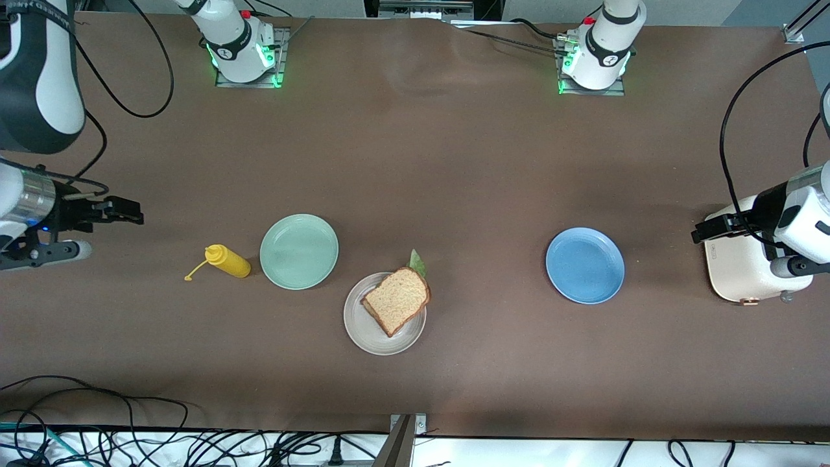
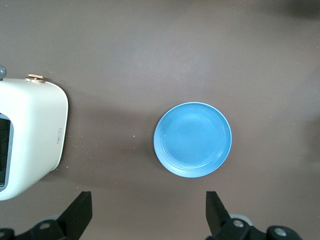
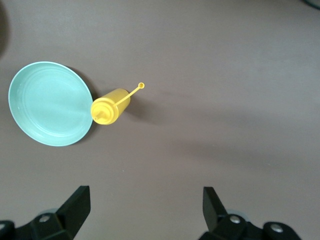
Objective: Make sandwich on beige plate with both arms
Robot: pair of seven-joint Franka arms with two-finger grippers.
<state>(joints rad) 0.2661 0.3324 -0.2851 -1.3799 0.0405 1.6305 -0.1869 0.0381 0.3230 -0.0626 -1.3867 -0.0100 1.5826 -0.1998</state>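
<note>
Nearest the front camera, the sandwich (image 1: pixel 396 300) sits on the beige plate (image 1: pixel 363 331), its top slice of brown bread laid askew so one corner overhangs the rim; that looks like the result of a drop from above and not a careful alignment. A tip of green lettuce (image 1: pixel 417 264) pokes out at the edge farther from the camera, which suggests the leaf is trapped between slices, though the lower slice shows only as a thin dark edge and most of the leaf is hidden. Judging by this, the stack looks complete.

A little farther off stand the mint green plate (image 1: pixel 299 251) and the blue plate (image 1: pixel 585 264), both bare, likely the places the parts came from. A yellow squeeze bottle (image 1: pixel 227 261) stands upright beside the mint plate, toward the right arm's end of the worktop (image 1: pixel 415 162).

The right gripper (image 1: pixel 130 213) hangs over that end with fingers spread and empty; the left gripper (image 1: pixel 700 232) hangs over the cream toaster (image 1: pixel 746 272), likewise spread and holding nothing. Both arms seem clear, though the right is still moving. The toaster is partly covered by the left arm, and its slots are barely seen
</note>
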